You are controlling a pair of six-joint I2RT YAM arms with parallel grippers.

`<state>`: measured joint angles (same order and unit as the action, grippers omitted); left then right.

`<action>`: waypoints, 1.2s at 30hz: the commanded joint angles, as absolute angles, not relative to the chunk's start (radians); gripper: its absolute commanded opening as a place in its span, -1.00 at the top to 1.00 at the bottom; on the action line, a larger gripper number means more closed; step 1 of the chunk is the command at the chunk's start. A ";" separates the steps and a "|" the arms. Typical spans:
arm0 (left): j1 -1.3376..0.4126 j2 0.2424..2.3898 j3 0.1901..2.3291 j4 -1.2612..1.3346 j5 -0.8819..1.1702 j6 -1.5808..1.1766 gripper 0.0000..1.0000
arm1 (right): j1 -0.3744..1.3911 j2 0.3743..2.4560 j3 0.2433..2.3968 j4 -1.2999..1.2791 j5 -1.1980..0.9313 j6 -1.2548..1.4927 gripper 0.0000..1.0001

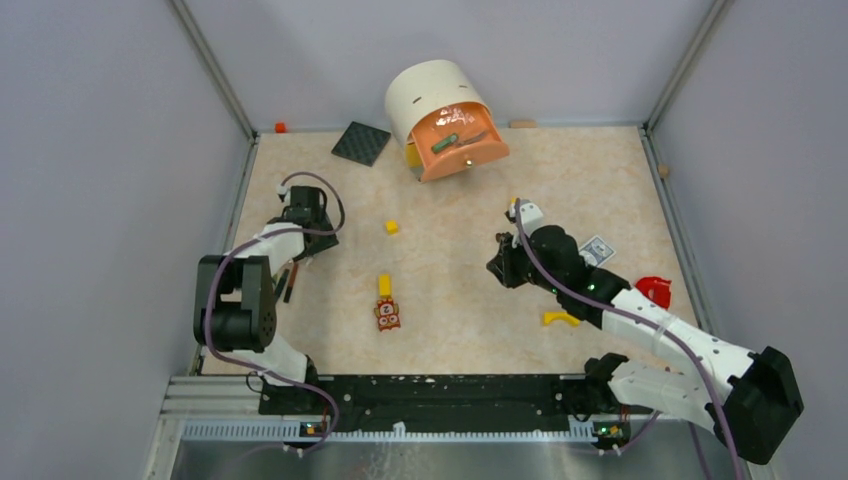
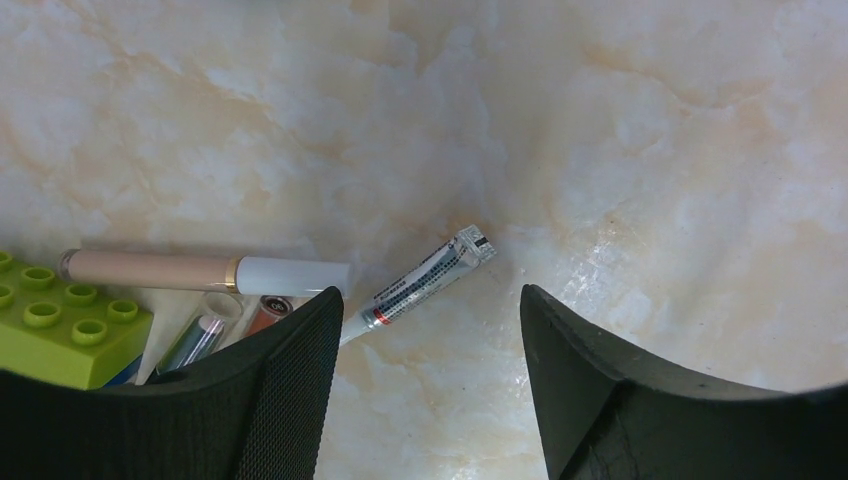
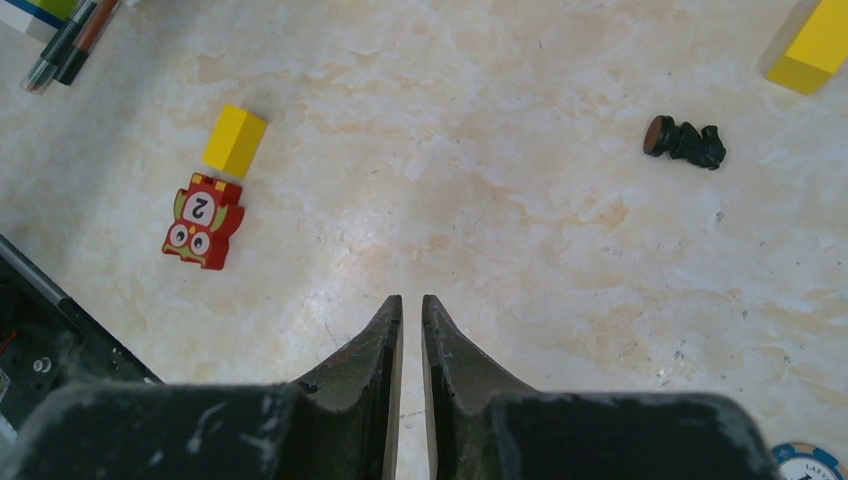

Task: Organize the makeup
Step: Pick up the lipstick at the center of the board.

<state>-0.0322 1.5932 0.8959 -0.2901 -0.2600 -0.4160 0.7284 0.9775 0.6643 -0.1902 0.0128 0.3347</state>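
In the left wrist view a thin silver tube (image 2: 430,278) lies slanted on the marble, its tip beside my left finger (image 2: 290,380). A beige-and-white stick (image 2: 200,271) and other short sticks (image 2: 205,335) lie further left. My left gripper (image 2: 430,292) hangs open over the tube, holding nothing. From above, dark and red sticks (image 1: 287,282) lie next to the left gripper (image 1: 300,245). A green tube (image 1: 446,143) lies in the orange drawer (image 1: 470,155). A black square studded plate (image 1: 360,143) sits at the back. My right gripper (image 3: 411,300) is shut and empty.
A green studded block (image 2: 60,320) lies by the sticks. Two yellow blocks (image 1: 391,227) (image 1: 384,285) and an owl tile (image 1: 387,315) lie mid-table. A small black part (image 3: 685,142) lies ahead of the right gripper. A yellow piece (image 1: 560,318) and a red object (image 1: 655,290) lie beside the right arm.
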 commanded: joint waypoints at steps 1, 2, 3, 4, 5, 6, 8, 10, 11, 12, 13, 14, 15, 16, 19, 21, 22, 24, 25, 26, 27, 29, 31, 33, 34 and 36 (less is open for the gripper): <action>-0.024 1.602 0.913 -0.238 -0.246 -0.404 -0.40 | 0.729 0.984 0.724 -0.190 0.014 0.320 0.76; -0.024 1.605 0.913 -0.238 -0.246 -0.404 -0.39 | 0.729 0.986 0.724 -0.189 0.013 0.320 0.76; -0.023 1.608 0.913 -0.239 -0.243 -0.403 -0.38 | 0.728 0.986 0.724 -0.187 0.012 0.322 0.76; -0.023 1.611 0.913 -0.238 -0.240 -0.402 -0.38 | 0.728 0.988 0.724 -0.187 0.013 0.322 0.77; -0.022 1.614 0.913 -0.238 -0.239 -0.401 -0.37 | 0.728 0.989 0.724 -0.187 0.016 0.325 0.76; -0.021 1.617 0.914 -0.238 -0.238 -0.400 -0.36 | 0.728 0.991 0.725 -0.190 0.017 0.326 0.76; -0.017 1.624 0.917 -0.238 -0.236 -0.400 -0.36 | 0.728 0.993 0.727 -0.193 0.018 0.328 0.76; -0.012 1.631 0.919 -0.238 -0.230 -0.400 -0.35 | 0.728 0.995 0.729 -0.192 0.013 0.328 0.77; -0.010 1.635 0.921 -0.239 -0.224 -0.401 -0.34 | 0.727 0.994 0.730 -0.191 0.009 0.327 0.76; -0.008 1.638 0.923 -0.242 -0.223 -0.400 -0.33 | 0.728 0.995 0.732 -0.189 0.006 0.328 0.76; -0.006 1.641 0.926 -0.245 -0.222 -0.400 -0.31 | 0.728 0.995 0.733 -0.188 0.003 0.329 0.77; -0.007 1.643 0.930 -0.251 -0.221 -0.400 -0.30 | 0.728 0.996 0.735 -0.186 0.003 0.327 0.77; -0.006 1.648 0.936 -0.261 -0.217 -0.399 -0.30 | 0.727 0.999 0.736 -0.185 0.003 0.328 0.78; -0.006 1.653 0.945 -0.277 -0.214 -0.400 -0.30 | 0.728 1.000 0.736 -0.184 0.003 0.329 0.78; -0.006 1.672 0.966 -0.298 -0.202 -0.402 -0.19 | 0.728 1.005 0.737 -0.182 0.003 0.334 0.78; -0.006 1.676 0.966 -0.302 -0.184 -0.400 -0.06 | 0.728 1.003 0.735 -0.181 0.003 0.337 0.78; -0.007 1.673 0.965 -0.302 -0.176 -0.400 -0.03 | 0.728 1.002 0.734 -0.180 0.003 0.338 0.79; -0.006 1.670 0.960 -0.302 -0.170 -0.402 -0.01 | 0.727 1.000 0.733 -0.184 0.003 0.337 0.79; -0.006 1.669 0.958 -0.304 -0.168 -0.403 -0.01 | 0.728 0.998 0.733 -0.188 0.003 0.337 0.79; -0.007 1.669 0.956 -0.301 -0.164 -0.403 0.01 | 0.727 0.995 0.732 -0.190 0.004 0.336 0.79; -0.007 1.668 0.953 -0.300 -0.157 -0.404 0.03 | 0.728 0.992 0.732 -0.190 0.007 0.334 0.78; -0.007 1.671 0.953 -0.299 -0.144 -0.402 0.10 | 0.728 0.988 0.730 -0.191 0.009 0.332 0.79; -0.007 1.675 0.953 -0.299 -0.131 -0.402 0.16 | 0.728 0.989 0.729 -0.192 0.010 0.332 0.79; -0.007 1.677 0.953 -0.300 -0.120 -0.403 0.21 | 0.729 0.989 0.727 -0.193 0.009 0.331 0.78; -0.006 1.678 0.953 -0.301 -0.112 -0.403 0.23 | 0.729 0.988 0.727 -0.195 0.010 0.332 0.79; -0.007 1.677 0.954 -0.301 -0.102 -0.402 0.28 | 0.727 0.987 0.726 -0.200 0.014 0.332 0.79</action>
